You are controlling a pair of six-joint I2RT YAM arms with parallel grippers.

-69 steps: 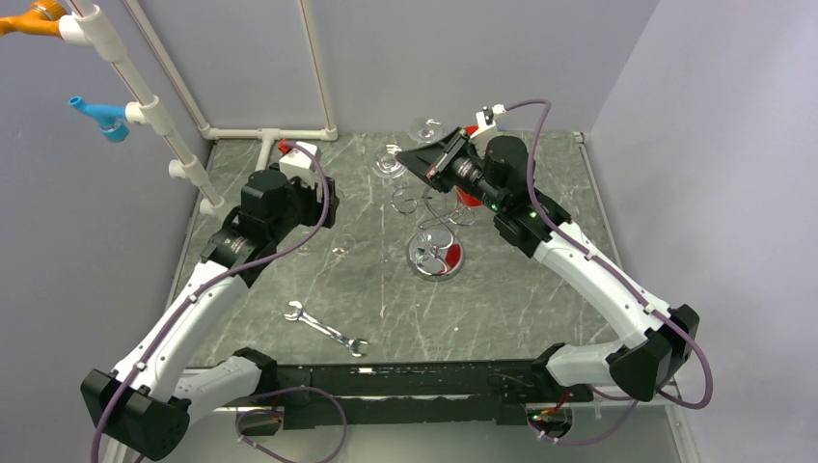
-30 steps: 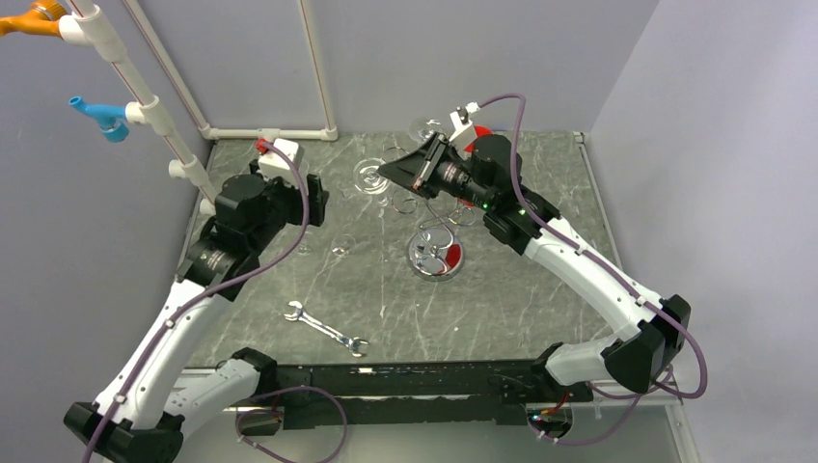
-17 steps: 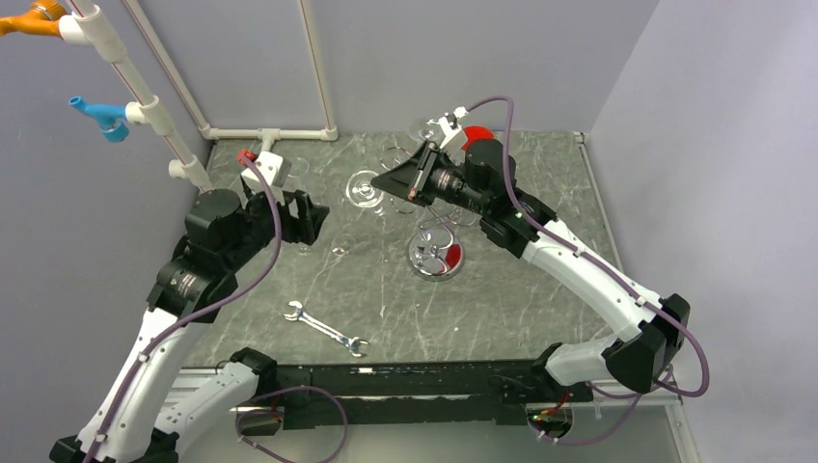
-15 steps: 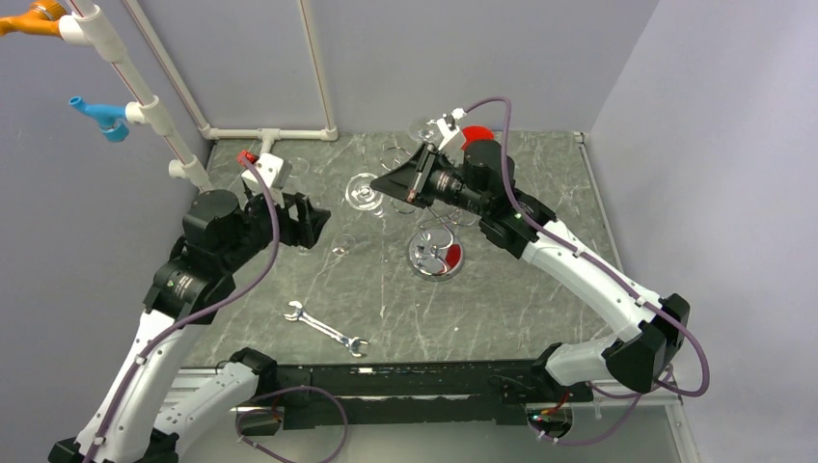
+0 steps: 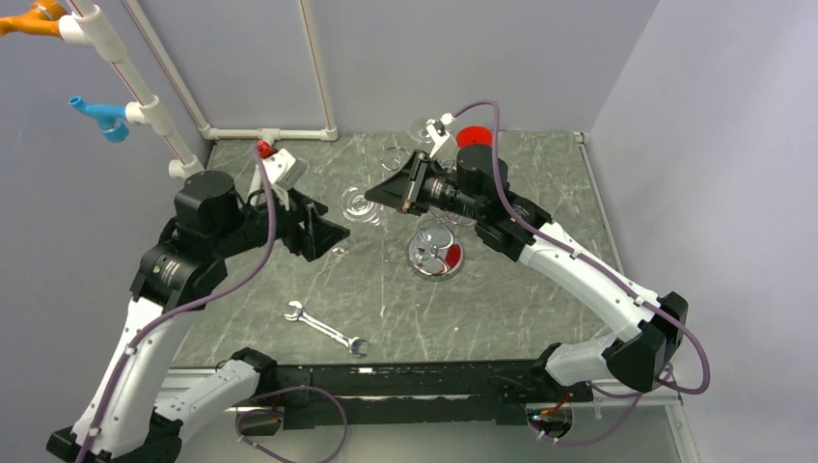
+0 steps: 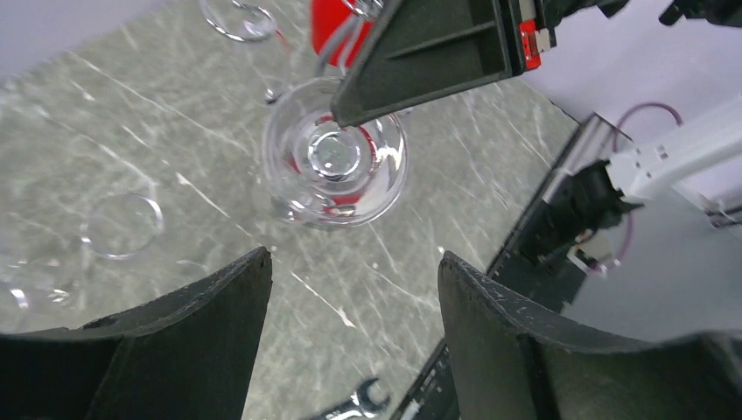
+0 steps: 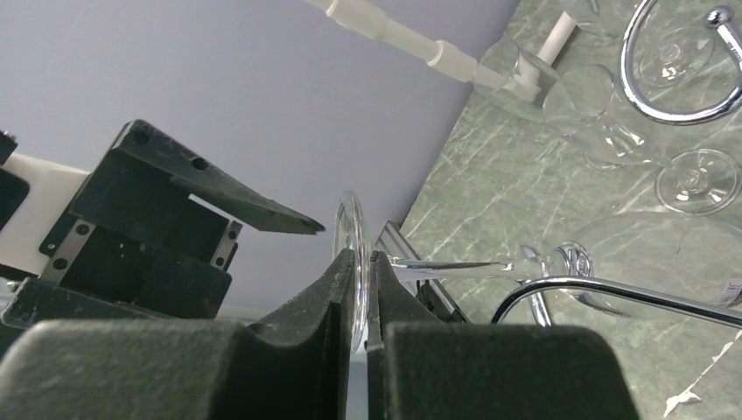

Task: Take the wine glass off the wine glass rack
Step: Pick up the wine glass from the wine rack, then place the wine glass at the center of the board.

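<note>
- Nearest my end of the table [image 5: 540, 318], a wrench [image 5: 326, 328] lies flat, well apart from everything else.
- Next out is my left gripper [image 6: 354, 262], with its jaws wide apart and nothing between them. In its own wrist view the gap shows table and the end of the wrench.
- Just beyond those open fingers hangs the wine glass [image 6: 335, 164], in the air above the table and not touching the left gripper.
- The glass is upside down, foot on top and mouth toward the table.
- Its long axis runs close to vertical with a slight lean. From the left wrist I look almost straight along the stem and see rings within rings.
- My right gripper [image 7: 363, 262] is clamped on the foot, one finger on each face of the thin disc near its rim.
- The stem leaves those jaws sideways, at right angles to the fingers, and the bowl hangs below them.
- That gripper reaches in from the right, rolled on its side, so the glass sits at its very tip, on the side toward the left arm.
- The rack [image 5: 436, 256] stands to the right of the glass with its round base on the table.
- In the right wrist view one chrome arm crosses in front of the bowl, and I cannot tell whether they touch.
- Farthest out, more glasses [image 5: 424, 125] sit near the back wall.
</note>
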